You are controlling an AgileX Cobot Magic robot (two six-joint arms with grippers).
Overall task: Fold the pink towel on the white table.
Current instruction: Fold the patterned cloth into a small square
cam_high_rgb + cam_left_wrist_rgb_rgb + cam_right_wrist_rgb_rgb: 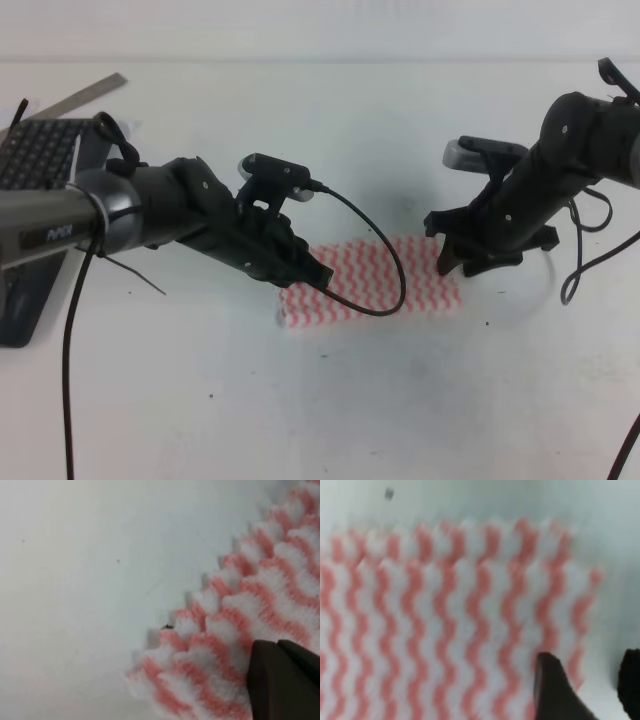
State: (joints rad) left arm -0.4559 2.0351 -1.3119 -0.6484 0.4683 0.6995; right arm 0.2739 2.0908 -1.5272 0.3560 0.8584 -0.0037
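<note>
Here, white table (pixel 330 400): broad and plain, carrying all else.
Keyboard (pixel 35 155): dark, at the far left edge.
Pink towel (pixel 375 282): a narrow wavy-striped rectangle lying mid-table.
Left gripper (pixel 310 272): low over the towel's left end, fingers together; grip on cloth unclear.
Right gripper (pixel 470 262): at the right end, fingers (pixel 555 690) parted, one over the cloth.

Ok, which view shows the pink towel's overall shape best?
The exterior high view: the pink towel lies whole as a strip between both arms. The left wrist view shows one blurred corner; the right wrist view shows its right end only.
</note>
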